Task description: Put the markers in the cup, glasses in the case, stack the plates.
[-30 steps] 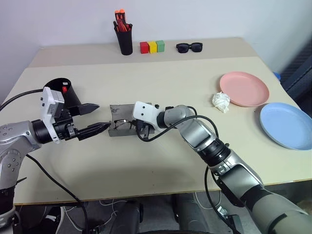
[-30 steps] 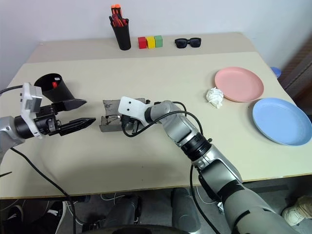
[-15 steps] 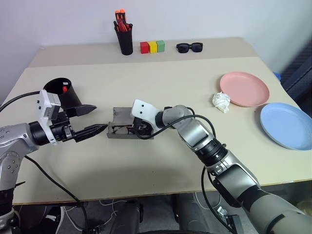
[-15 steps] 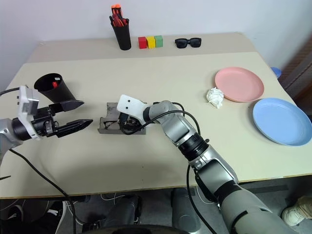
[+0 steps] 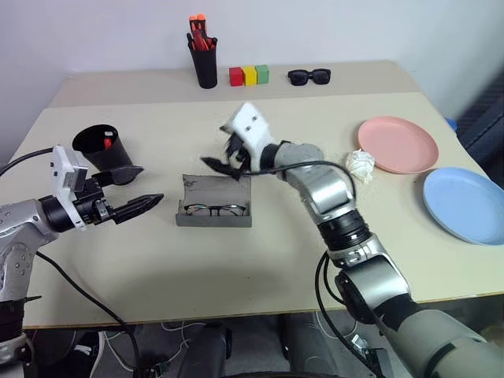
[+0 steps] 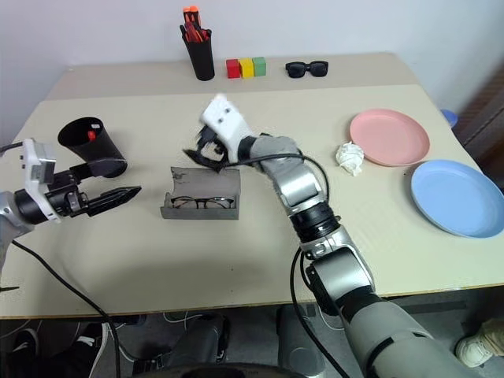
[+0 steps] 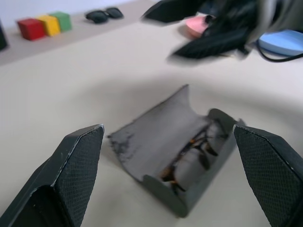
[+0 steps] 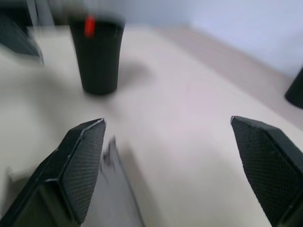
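The glasses point(image 5: 211, 209) lie inside the grey case point(image 5: 214, 201), which rests open in the middle of the desk point(image 5: 260, 268) with its lid point(image 5: 216, 187) standing up at the back. The right hand point(image 5: 227, 157) hangs in the air just above and behind the case, its two fingers spread wide and holding nothing. The left hand point(image 5: 135, 190) sits level beside the case on the side toward the black cup point(image 5: 100, 147), apart from it, its fingers also fully spread and empty.

The cup stands near the left edge of the desk with the red-ended marker point(image 5: 106, 143) showing inside it, so the marker step looks done. The glasses step appears nearly finished: the glasses are in, but the lid is not yet folded down. The salmon pink plate point(image 5: 397, 143) and the light blue plate point(image 5: 465, 204) lie side by side on the right of the desk, close but not stacked, with a crumpled paper wad point(image 5: 359, 164) just beside the pink one.

The next move probably calls for one hand to tip the lid forward over the glasses while the case is kept from sliding; the left hand looks well placed to brace it. After that, the right hand would need to reach across to the plates and lift one by its rim onto the other.
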You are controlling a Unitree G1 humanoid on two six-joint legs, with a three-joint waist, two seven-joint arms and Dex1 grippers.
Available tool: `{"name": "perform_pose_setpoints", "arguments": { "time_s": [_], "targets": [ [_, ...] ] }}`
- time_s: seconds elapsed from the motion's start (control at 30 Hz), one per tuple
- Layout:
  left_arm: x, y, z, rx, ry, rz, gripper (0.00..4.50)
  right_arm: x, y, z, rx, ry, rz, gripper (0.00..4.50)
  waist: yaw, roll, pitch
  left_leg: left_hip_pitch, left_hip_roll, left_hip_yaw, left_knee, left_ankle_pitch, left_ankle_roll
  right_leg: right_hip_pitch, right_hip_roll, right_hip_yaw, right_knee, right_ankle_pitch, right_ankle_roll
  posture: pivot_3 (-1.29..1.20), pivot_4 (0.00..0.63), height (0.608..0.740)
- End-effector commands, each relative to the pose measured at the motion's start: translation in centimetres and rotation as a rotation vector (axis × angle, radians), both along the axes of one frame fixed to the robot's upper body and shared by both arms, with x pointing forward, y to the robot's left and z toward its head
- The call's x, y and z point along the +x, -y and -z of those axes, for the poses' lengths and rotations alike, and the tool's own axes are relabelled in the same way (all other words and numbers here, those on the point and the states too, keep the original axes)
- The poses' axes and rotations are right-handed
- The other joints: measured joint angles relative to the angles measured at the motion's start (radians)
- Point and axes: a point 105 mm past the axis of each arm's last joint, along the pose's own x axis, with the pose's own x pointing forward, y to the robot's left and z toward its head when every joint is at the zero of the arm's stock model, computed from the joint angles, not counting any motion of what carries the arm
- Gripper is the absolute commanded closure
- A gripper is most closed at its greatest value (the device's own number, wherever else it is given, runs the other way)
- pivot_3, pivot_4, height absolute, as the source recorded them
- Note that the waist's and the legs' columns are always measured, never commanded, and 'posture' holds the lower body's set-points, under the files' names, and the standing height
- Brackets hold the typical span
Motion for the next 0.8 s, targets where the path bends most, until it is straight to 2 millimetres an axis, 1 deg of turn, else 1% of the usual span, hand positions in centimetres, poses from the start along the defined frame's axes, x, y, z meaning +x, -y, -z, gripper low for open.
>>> {"name": "perform_pose_setpoints", "arguments": {
  "time_s": [0.03, 0.1, 0.2, 0.3, 0.37, 0.43, 0.5, 0.53, 0.6, 0.7, 0.73, 0.8],
  "targets": [
    [0.0, -0.1, -1.3, 0.015, 0.048, 0.028, 0.0, -2.5, 3.2, -1.6, 0.086, 0.007, -0.091, 0.21, 0.001, 0.0, 0.0, 0.0, 0.0, 0.0, 0.0, 0.0, 0.0, 0.0, 0.0, 0.0, 0.0, 0.0, 0.0, 0.0, 0.15, 0.74],
    [0.4, 0.5, -1.5, 0.005, 0.054, 0.055, 0.0, -4.9, 5.6, -1.7, 0.121, 0.012, -0.165, 0.21, 0.007, 0.0, 0.0, -0.001, 0.0, -0.001, 0.0, 0.0, 0.0, 0.0, 0.0, -0.001, -0.001, 0.0, 0.0, 0.0, 0.15, 0.74],
    [1.4, 1.7, -1.7, -0.001, 0.076, 0.088, 0.0, -6.7, 7.6, -0.9, 0.096, 0.005, -0.178, 0.21, 0.001, 0.0, 0.0, -0.001, 0.0, 0.0, 0.0, -0.001, 0.001, 0.001, 0.0, -0.001, -0.002, 0.0, 0.0, 0.0, 0.15, 0.74],
    [2.6, 2.3, -1.8, 0.007, 0.106, 0.078, 0.0, -7.0, 8.6, -0.7, 0.083, -0.002, -0.134, 0.21, -0.008, 0.0, 0.0, 0.002, 0.0, 0.002, 0.0, -0.001, 0.001, 0.001, 0.0, 0.0, 0.0, 0.0, 0.0, 0.0, 0.15, 0.74],
    [3.1, 2.9, -1.9, -0.028, 0.091, 0.106, 0.0, -7.4, 8.9, -0.5, 0.073, -0.006, -0.123, 0.21, -0.01, 0.0, 0.0, 0.003, 0.002, 0.003, 0.0, -0.001, 0.001, 0.002, 0.001, 0.0, 0.001, 0.0, 0.0, 0.0, 0.15, 0.74],
    [3.7, 3.4, -2.0, -0.06, 0.075, 0.113, 0.53, -8.0, 9.2, -0.4, 0.067, -0.012, -0.125, 0.14, -0.007, 0.0, 0.0, 0.003, 0.002, 0.002, 0.0, -0.001, 0.001, 0.001, 0.002, 0.0, 0.002, 0.0, 0.0, 0.0, 0.15, 0.74],
    [4.4, 3.8, -1.6, -0.033, 0.073, 0.115, 1.25, -8.3, 9.4, -0.4, 0.063, -0.022, -0.122, 0.14, -0.001, 0.0, 0.0, 0.002, 0.002, 0.002, 0.0, 0.0, 0.001, 0.001, 0.001, 0.0, 0.001, 0.0, 0.0, 0.0, 0.15, 0.74],
    [4.8, 4.0, -1.3, -0.015, 0.075, 0.121, 1.83, -8.4, 9.5, -0.3, 0.057, -0.026, -0.12, 0.14, 0.0, 0.0, 0.0, 0.002, 0.001, 0.002, 0.001, 0.0, 0.001, 0.002, 0.0, 0.0, 0.001, 0.0, 0.0, 0.0, 0.15, 0.74],
    [5.8, 4.5, -1.1, 0.009, 0.09, 0.12, 2.81, -8.6, 9.8, -0.1, 0.048, -0.031, -0.116, 0.14, 0.004, 0.0, 0.0, 0.002, 0.0, 0.002, 0.001, 0.0, 0.001, 0.002, 0.0, 0.0, 0.0, 0.0, 0.0, 0.0, 0.15, 0.74],
    [8.2, 5.2, -1.4, 0.035, 0.117, 0.063, 4.37, -8.7, 9.8, 0.1, 0.039, -0.037, -0.117, 0.14, 0.012, 0.0, 0.0, 0.002, 0.0, 0.002, 0.002, 0.0, 0.001, 0.003, 0.0, -0.001, 0.0, 0.0, 0.0, 0.0, 0.15, 0.74],
    [9.2, 5.3, -1.3, 0.059, 0.114, 0.02, 4.45, -8.7, 9.8, 0.2, 0.034, -0.041, -0.121, 0.14, 0.016, 0.0, 0.0, 0.002, 0.0, 0.002, 0.002, 0.0, 0.001, 0.003, 0.0, -0.001, -0.001, 0.0, 0.0, 0.0, 0.15, 0.74],
    [10.5, 5.6, -0.6, 0.113, 0.092, -0.011, 4.45, -9.2, 9.5, 0.3, 0.028, -0.046, -0.148, 0.14, 0.022, 0.0, 0.0, 0.002, 0.0, 0.002, 0.002, 0.0, 0.001, 0.003, 0.0, -0.001, 0.0, 0.0, 0.0, 0.0, 0.15, 0.74]
  ]
}}
